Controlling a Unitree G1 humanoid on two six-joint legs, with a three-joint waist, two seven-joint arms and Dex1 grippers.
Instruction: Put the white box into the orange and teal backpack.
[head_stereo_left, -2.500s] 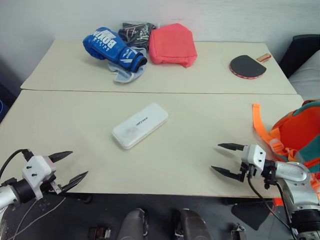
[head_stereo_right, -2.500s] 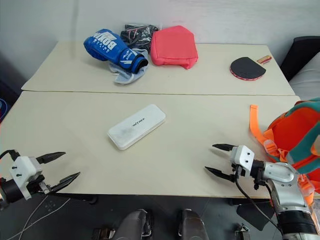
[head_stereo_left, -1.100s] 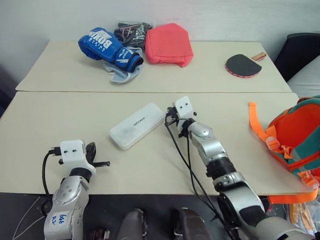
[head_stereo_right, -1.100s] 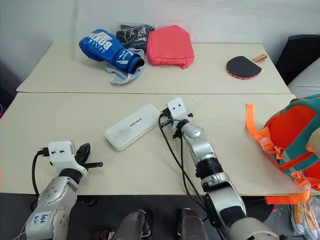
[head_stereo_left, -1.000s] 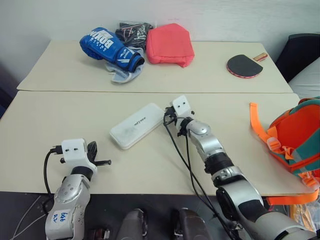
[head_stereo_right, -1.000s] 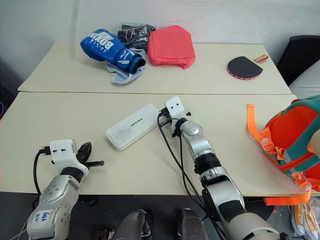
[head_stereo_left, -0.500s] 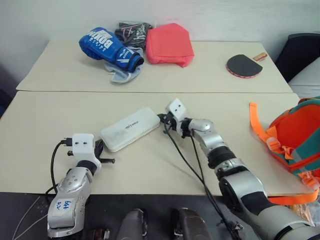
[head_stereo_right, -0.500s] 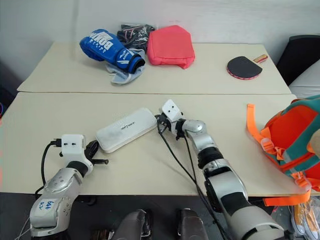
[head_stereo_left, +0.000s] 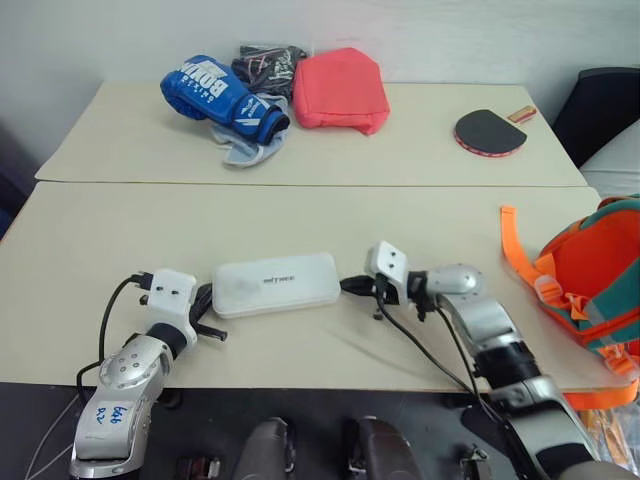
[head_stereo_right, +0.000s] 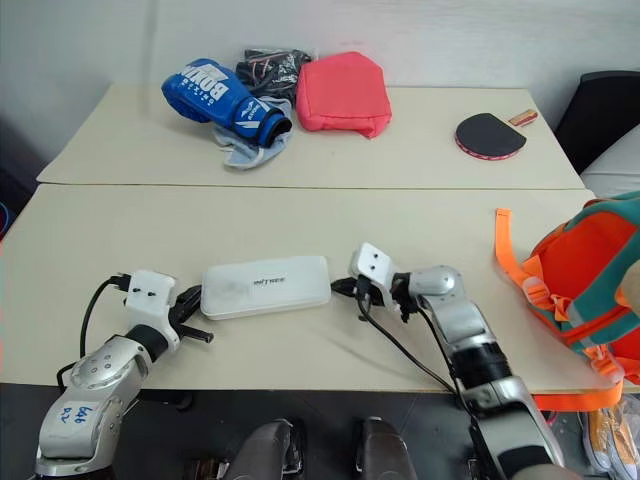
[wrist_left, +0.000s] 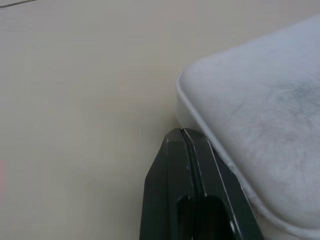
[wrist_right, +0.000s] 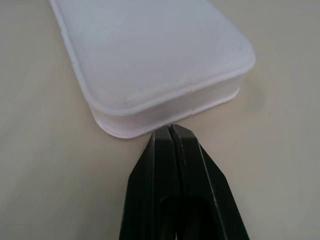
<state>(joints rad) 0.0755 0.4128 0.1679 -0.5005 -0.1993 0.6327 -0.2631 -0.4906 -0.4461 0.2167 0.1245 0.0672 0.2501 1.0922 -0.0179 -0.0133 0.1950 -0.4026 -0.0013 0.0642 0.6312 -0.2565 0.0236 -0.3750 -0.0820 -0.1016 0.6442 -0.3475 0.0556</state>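
Note:
The white box lies flat and crosswise near the front of the near table. My left gripper is shut, and its fingertips rest against the box's left end. My right gripper is also shut and points left, its tips touching the box's right end. Neither gripper holds anything. The orange and teal backpack sits at the table's right edge, with an orange strap trailing onto the tabletop.
On the far table lie a blue boxing glove, a black bundle, a coral-red pouch and a table tennis paddle. A seam separates the two tables. Dark furniture stands at the far right.
My right gripper swept back toward the near edge against the box's right end. The box swung from diagonal to crosswise and slid nearer. My left gripper now touches its left end.

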